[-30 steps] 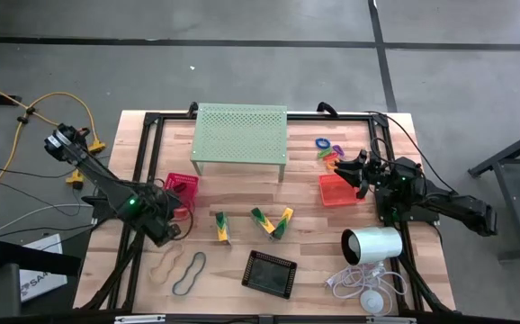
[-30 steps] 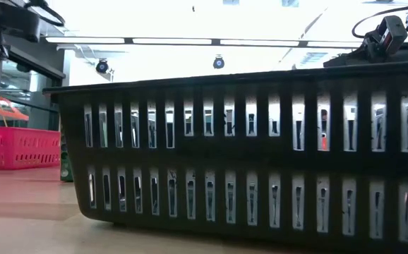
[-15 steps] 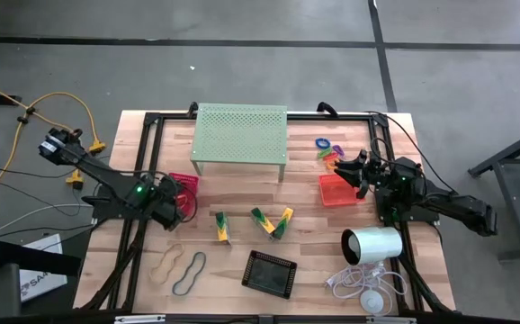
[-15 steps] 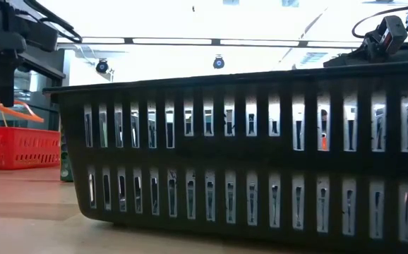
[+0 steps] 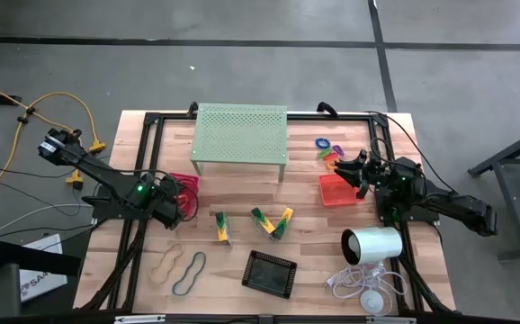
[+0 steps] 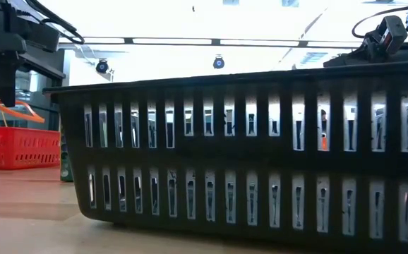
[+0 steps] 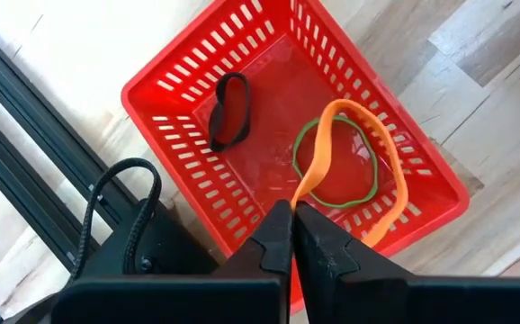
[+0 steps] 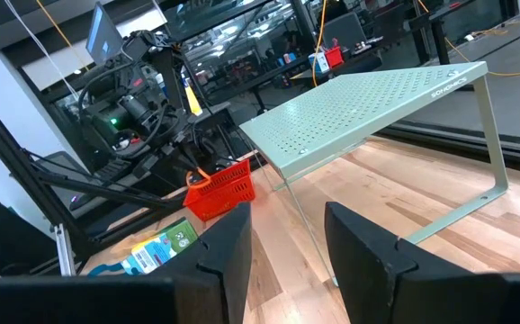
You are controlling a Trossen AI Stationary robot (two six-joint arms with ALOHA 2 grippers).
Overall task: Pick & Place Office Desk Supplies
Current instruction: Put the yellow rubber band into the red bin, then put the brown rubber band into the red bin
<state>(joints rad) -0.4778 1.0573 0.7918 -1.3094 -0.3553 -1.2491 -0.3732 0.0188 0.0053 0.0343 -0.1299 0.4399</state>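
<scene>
**Orange band held over the red tray**

The left gripper [image 7: 292, 236] is clenched on an orange rubber-band loop [image 7: 361, 171], which dangles above the pink-red mesh tray [image 7: 181, 175] at the table's left side. Inside that tray lie 1 green loop [image 7: 330, 176] and 1 black loop [image 7: 231, 110]. The right gripper [image 8: 285, 236] waits with its fingers spread and empty, beside the orange tray [image 5: 336, 190] near the coloured rings [image 5: 328, 149]. 3 yellow-and-green clips [image 5: 253, 223] sit mid-table, 2 more loops [image 5: 178, 265] lie near the front left, and the black tray [image 5: 269, 273] rests toward the front edge.
</scene>
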